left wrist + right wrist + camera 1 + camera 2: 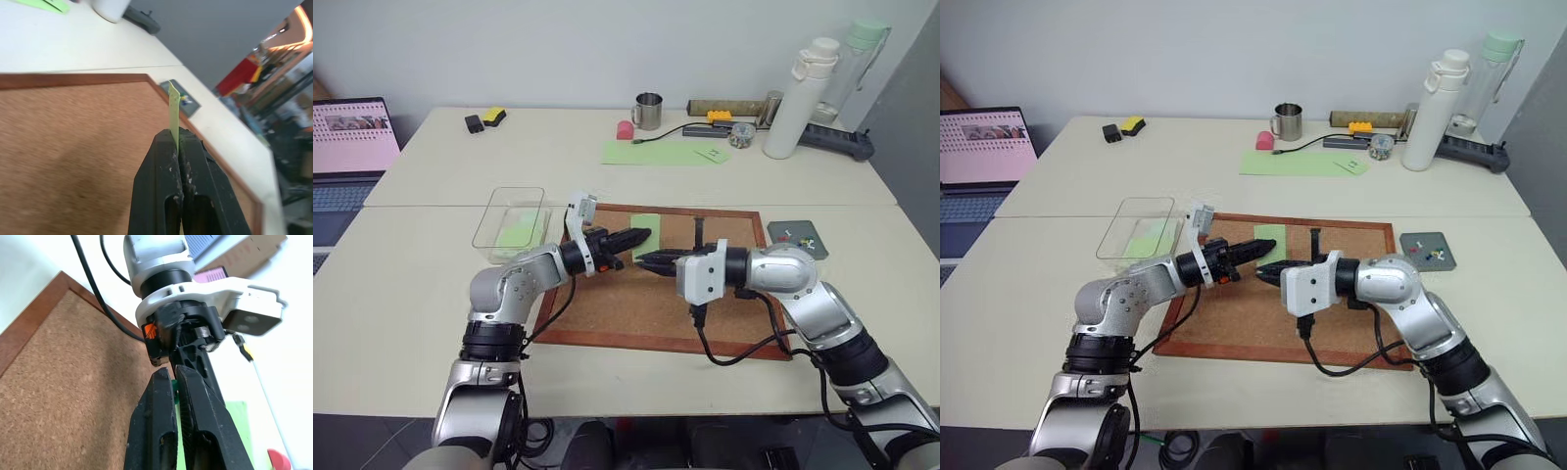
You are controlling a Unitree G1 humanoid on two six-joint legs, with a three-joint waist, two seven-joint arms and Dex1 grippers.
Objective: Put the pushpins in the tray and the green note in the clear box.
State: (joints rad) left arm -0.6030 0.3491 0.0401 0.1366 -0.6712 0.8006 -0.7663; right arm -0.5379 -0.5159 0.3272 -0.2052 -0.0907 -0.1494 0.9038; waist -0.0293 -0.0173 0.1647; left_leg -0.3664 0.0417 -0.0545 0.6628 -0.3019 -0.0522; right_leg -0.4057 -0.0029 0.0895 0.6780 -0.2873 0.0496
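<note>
The green note (173,110) is pinched edge-on in the closed left gripper (639,236) above the cork board. The right gripper (646,258) is closed, also holding the note. The note should be carried level to the clear box (499,211), avoiding creasing.

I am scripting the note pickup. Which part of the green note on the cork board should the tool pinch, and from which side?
Pinch one edge. The green note is a thin flat sheet, best nipped at its rim with the tool level over the cork board. The left tool does so now, coming from the clear box side and shut on that edge, which stands up between its fingers.
</note>
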